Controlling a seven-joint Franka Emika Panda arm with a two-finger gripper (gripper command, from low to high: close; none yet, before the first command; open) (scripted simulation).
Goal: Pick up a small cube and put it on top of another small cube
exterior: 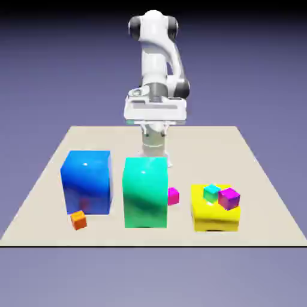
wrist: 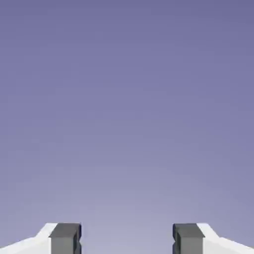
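Hand view — pincer — jaws wide apart

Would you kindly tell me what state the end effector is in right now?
End effector: open, with nothing between its fingertips.

Beige tabletop under blue block, green block, yellow block, orange cube.

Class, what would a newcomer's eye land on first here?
Probably the tall teal block standing near the front middle of the table, with the big blue block beside it on the exterior view's left. Next, perhaps, the yellow block on the right, topped by tiny teal and purple cubes.
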